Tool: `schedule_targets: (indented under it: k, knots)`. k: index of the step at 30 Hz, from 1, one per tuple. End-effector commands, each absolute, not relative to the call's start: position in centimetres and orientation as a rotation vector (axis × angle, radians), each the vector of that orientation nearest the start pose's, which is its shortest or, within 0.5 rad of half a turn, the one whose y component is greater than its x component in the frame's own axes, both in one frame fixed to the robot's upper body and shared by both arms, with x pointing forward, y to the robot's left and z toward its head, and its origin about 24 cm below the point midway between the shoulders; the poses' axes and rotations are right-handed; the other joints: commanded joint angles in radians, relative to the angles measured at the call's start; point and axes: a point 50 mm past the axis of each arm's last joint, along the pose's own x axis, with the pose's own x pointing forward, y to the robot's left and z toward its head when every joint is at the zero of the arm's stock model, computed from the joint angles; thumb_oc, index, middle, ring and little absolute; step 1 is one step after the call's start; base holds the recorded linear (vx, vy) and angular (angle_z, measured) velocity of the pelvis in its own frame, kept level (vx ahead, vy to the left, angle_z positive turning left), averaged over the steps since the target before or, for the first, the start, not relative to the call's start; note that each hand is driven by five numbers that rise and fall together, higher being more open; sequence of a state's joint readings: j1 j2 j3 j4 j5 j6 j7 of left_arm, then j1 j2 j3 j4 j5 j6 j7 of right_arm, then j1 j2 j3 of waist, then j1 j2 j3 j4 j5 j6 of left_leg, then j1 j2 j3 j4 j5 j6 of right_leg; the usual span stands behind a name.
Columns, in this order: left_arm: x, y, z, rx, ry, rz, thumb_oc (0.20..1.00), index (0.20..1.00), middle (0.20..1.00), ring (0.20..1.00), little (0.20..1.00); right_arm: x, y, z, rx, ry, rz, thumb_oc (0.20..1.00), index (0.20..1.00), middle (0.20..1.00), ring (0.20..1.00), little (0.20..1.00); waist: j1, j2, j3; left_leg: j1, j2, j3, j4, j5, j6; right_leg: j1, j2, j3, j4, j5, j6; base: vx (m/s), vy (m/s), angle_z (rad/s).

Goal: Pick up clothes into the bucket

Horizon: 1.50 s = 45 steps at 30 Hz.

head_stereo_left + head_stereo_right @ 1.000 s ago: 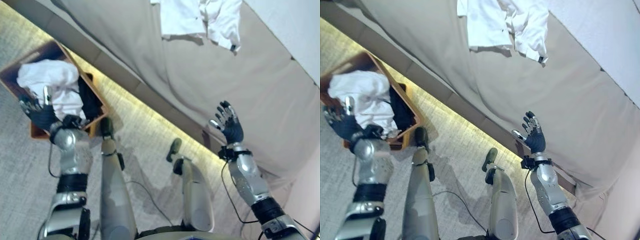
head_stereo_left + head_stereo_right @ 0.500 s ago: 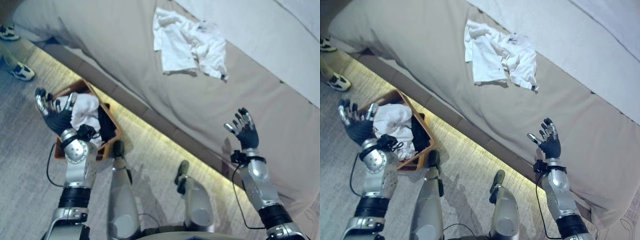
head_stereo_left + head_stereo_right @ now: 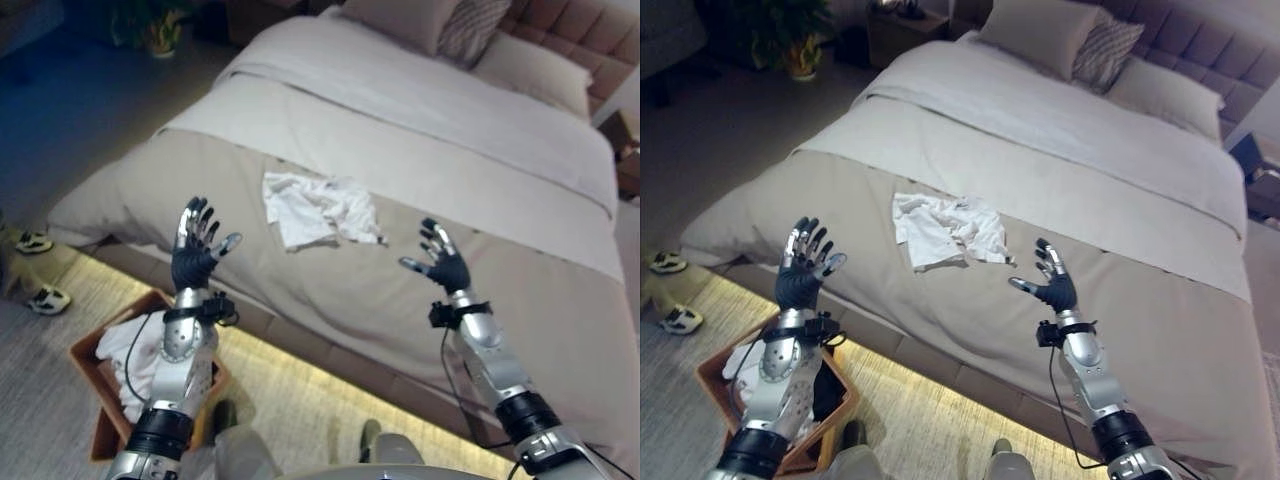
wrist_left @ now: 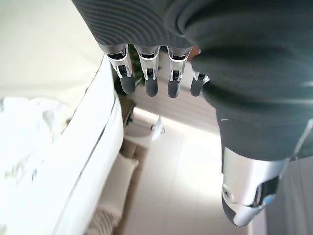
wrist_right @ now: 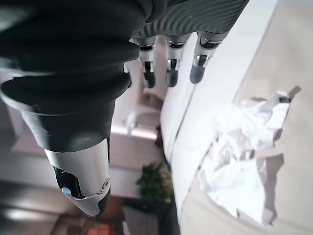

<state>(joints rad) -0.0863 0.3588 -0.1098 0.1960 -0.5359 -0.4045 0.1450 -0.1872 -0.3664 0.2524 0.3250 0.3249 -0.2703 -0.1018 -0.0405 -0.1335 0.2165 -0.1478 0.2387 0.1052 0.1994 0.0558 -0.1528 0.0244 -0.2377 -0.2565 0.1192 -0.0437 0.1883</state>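
A crumpled white garment [image 3: 318, 208] lies on the beige bed cover, near the foot of the bed [image 3: 560, 300]; it also appears as white cloth [image 5: 247, 156] past my right hand. My left hand [image 3: 192, 258] is raised open, palm facing inward, above the bed's near left corner and holds nothing. My right hand [image 3: 442, 266] is raised open over the cover, to the right of the garment, also holding nothing. An orange-brown bucket [image 3: 92, 372] stands on the floor at lower left with white and dark clothes inside it. Straight fingers [image 4: 149, 78] show in the left wrist view.
Pillows [image 3: 1040, 30] lie at the head of the bed. A person's shoes [image 3: 40, 300] stand on the floor at the far left. A potted plant [image 3: 790, 50] sits at the back left. A lit strip runs along the bed's base.
The camera has tilted up from the floor and bucket to the whole bed. Both hands have risen and stay open and hold nothing.
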Motion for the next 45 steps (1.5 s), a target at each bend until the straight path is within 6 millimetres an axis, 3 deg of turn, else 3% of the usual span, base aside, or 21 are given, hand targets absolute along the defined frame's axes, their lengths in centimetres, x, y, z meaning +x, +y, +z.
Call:
schedule_targets:
  k: [1,3,5,8,11,12,14,16,21,23,26,29,31,33,35,36,38,40,42,44,45]
  knots:
    - [27.0,21.8,6.3,-0.17,-0.246,0.108,1.0,1.0,1.0,1.0,1.0,29.1,-18.0,6.4,-0.051,-0.176,0.053,1.0,1.0,1.0,1.0,1.0,0.019,-0.004,-0.035,-0.074,-0.028,-0.056,-0.071,0.057,0.025,0.007,-0.018,-0.041,-0.066,0.093,0.004,0.23,0.209,0.23]
    - [27.0,21.7,6.2,-0.141,-0.238,0.099,1.0,1.0,1.0,1.0,1.0,29.1,-18.1,6.4,-0.062,-0.179,0.046,1.0,1.0,1.0,1.0,1.0,0.021,-0.001,-0.044,-0.07,-0.048,-0.072,-0.086,0.052,0.028,0.015,-0.032,-0.039,-0.064,0.106,0.011,0.15,0.162,0.17]
    - [26.4,21.9,5.3,-0.099,-0.19,0.08,1.0,1.0,1.0,1.0,1.0,28.9,-18.8,6.2,-0.066,-0.164,0.028,1.0,1.0,1.0,1.0,1.0,0.014,0.005,-0.069,-0.044,-0.077,-0.064,-0.066,0.01,0.045,0.027,-0.072,-0.035,-0.035,0.125,0.032,0.19,0.226,0.12]
    - [25.8,22.7,4.3,-0.009,-0.142,0.069,1.0,1.0,1.0,1.0,1.0,29.0,-19.0,6.2,-0.048,-0.163,0.008,1.0,1.0,1.0,1.0,1.0,0.025,0.012,-0.059,0.009,-0.153,-0.037,-0.044,-0.055,0.11,0.008,-0.158,0.024,0.113,0.237,0.039,0.19,0.301,0.1]
    - [25.2,23.4,4.0,0.018,-0.121,0.068,1.0,1.0,1.0,1.0,1.0,28.7,-19.3,6.3,-0.033,-0.168,0.013,1.0,1.0,1.0,1.0,1.0,0.014,0.035,-0.047,0.063,-0.201,-0.023,-0.07,-0.066,0.165,-0.054,-0.184,0.076,0.293,0.346,0.019,0.18,0.336,-0.2]
    - [25.2,23.5,4.1,0.024,-0.123,0.066,1.0,1.0,1.0,1.0,1.0,28.5,-19.5,6.2,-0.03,-0.163,0.011,1.0,1.0,1.0,1.0,1.0,0.01,0.044,-0.042,0.084,-0.206,-0.025,-0.085,-0.067,0.174,-0.073,-0.182,0.081,0.339,0.35,0.014,0.17,0.285,0.04]
    - [25.3,23.3,4.0,0.023,-0.12,0.06,1.0,1.0,1.0,1.0,1.0,27.9,-20.2,5.3,-0.037,-0.127,-0.004,1.0,1.0,1.0,1.0,1.0,-0.011,0.056,-0.032,0.122,-0.212,-0.04,-0.122,-0.063,0.182,-0.129,-0.128,0.116,0.388,0.324,0.01,0.16,0.163,0.03]
    - [25.3,23.0,3.9,0.005,-0.122,0.053,1.0,1.0,1.0,1.0,1.0,27.4,-20.9,4.9,-0.045,-0.11,-0.024,1.0,1.0,1.0,1.0,1.0,-0.028,0.054,-0.03,0.152,-0.221,-0.04,-0.145,-0.071,0.18,-0.166,-0.115,0.111,0.337,0.312,0.017,0.17,0.036,0.35]
    - [25.4,22.0,3.3,-0.011,-0.107,0.033,1.0,1.0,1.0,1.0,1.0,25.1,-22.6,2.7,-0.041,-0.028,-0.081,1.0,1.0,1.0,1.0,1.0,-0.1,0.025,-0.007,0.226,-0.249,-0.078,-0.161,-0.114,0.158,-0.226,-0.049,0.167,-0.033,0.321,0.051,0.23,-0.084,0.19]
    - [25.4,21.6,3.1,-0.015,-0.103,0.025,1.0,1.0,1.0,1.0,1.0,24.7,-22.8,1.9,-0.035,0.0,-0.099,1.0,1.0,1.0,1.0,1.0,-0.104,0.024,-0.002,0.241,-0.244,-0.078,-0.161,-0.127,0.157,-0.236,-0.036,0.134,-0.086,0.333,0.06,0.13,-0.058,0.48]
    - [25.2,21.3,2.5,-0.046,-0.082,0.033,1.0,1.0,1.0,1.0,1.0,24.2,-23.3,0.8,-0.047,0.05,-0.123,1.0,1.0,1.0,1.0,1.0,-0.094,0.011,-0.009,0.26,-0.239,-0.046,-0.154,-0.145,0.155,-0.226,-0.04,0.016,-0.082,0.336,0.06,0.11,-0.073,-0.35]
    - [25.0,20.9,2.5,-0.073,-0.083,0.035,1.0,1.0,1.0,1.0,1.0,24.1,-23.4,0.6,-0.036,0.06,-0.136,1.0,1.0,1.0,1.0,1.0,-0.082,0.004,-0.019,0.276,-0.225,-0.015,-0.151,-0.164,0.151,-0.208,-0.038,-0.075,-0.058,0.298,0.044,0.11,-0.107,-0.32]
    - [24.4,20.6,1.8,-0.104,-0.056,0.042,1.0,1.0,1.0,1.0,1.0,24.1,-23.6,0.3,-0.019,0.068,-0.16,1.0,1.0,1.0,1.0,1.0,-0.093,0.012,-0.049,0.284,-0.204,-0.005,-0.162,-0.173,0.134,-0.186,0.001,-0.044,-0.09,0.267,0.025,0.21,-0.148,-0.27]
    - [24.4,20.6,1.7,-0.116,-0.054,0.044,1.0,1.0,1.0,1.0,1.0,24.2,-23.6,0.4,-0.022,0.064,-0.166,1.0,1.0,1.0,1.0,1.0,-0.095,0.018,-0.056,0.287,-0.192,-0.007,-0.156,-0.178,0.127,-0.191,0.007,-0.036,-0.072,0.261,0.021,0.23,-0.135,-0.26]
    - [24.4,20.8,1.5,-0.14,-0.043,0.058,1.0,1.0,1.0,1.0,1.0,24.5,-23.3,0.9,-0.038,0.044,-0.158,1.0,1.0,1.0,1.0,1.0,-0.101,0.027,-0.073,0.299,-0.147,-0.005,-0.092,-0.209,0.106,-0.178,0.027,-0.032,-0.044,0.201,-0.005,0.29,-0.186,-0.17]
    - [24.5,20.6,1.6,-0.141,-0.047,0.055,1.0,1.0,1.0,1.0,1.0,24.7,-23.2,1.1,-0.035,0.037,-0.151,1.0,1.0,1.0,1.0,1.0,-0.101,0.031,-0.072,0.286,-0.13,-0.01,-0.021,-0.194,0.093,-0.159,0.044,-0.025,-0.041,0.185,-0.02,0.23,-0.178,-0.22]
    - [24.4,20.7,1.5,-0.163,-0.046,0.074,1.0,1.0,1.0,1.0,1.0,25.0,-22.9,1.5,-0.042,0.022,-0.13,1.0,1.0,1.0,1.0,1.0,-0.09,0.034,-0.066,0.213,-0.094,-0.04,0.223,-0.101,0.062,-0.116,0.084,-0.01,-0.03,0.144,-0.066,0.2,-0.203,-0.11]
    - [24.6,20.7,1.8,-0.166,-0.058,0.078,1.0,1.0,1.0,1.0,1.0,25.4,-22.8,2.1,-0.062,0.001,-0.124,1.0,1.0,1.0,1.0,1.0,-0.06,0.011,-0.033,0.09,-0.134,-0.099,0.353,-0.031,0.072,-0.059,0.086,0.011,-0.046,0.123,-0.097,0.15,-0.145,-0.26]
    - [24.6,20.7,1.8,-0.168,-0.057,0.078,1.0,1.0,1.0,1.0,1.0,25.4,-23.0,2.3,-0.064,-0.005,-0.127,1.0,1.0,1.0,1.0,1.0,-0.052,0.003,-0.023,0.043,-0.146,-0.103,0.331,-0.054,0.08,-0.043,0.079,0.013,-0.054,0.12,-0.091,0.12,-0.042,-0.24]
    - [24.3,21.1,1.6,-0.154,-0.049,0.09,1.0,1.0,1.0,1.0,1.0,25.3,-23.0,2.5,-0.075,-0.009,-0.111,1.0,1.0,1.0,1.0,1.0,-0.038,-0.003,-0.019,0.01,-0.144,-0.093,0.219,-0.066,0.082,-0.023,0.072,0.027,-0.065,0.114,-0.077,0.22,0.044,0.03]
    - [23.8,21.6,1.2,-0.142,-0.033,0.108,1.0,1.0,1.0,1.0,1.0,25.2,-22.9,2.2,-0.099,0.004,-0.098,1.0,1.0,1.0,1.0,1.0,-0.017,0.01,-0.016,-0.031,-0.16,-0.125,0.109,-0.036,0.07,-0.007,0.08,0.046,-0.074,0.107,-0.068,0.19,0.079,0.0]
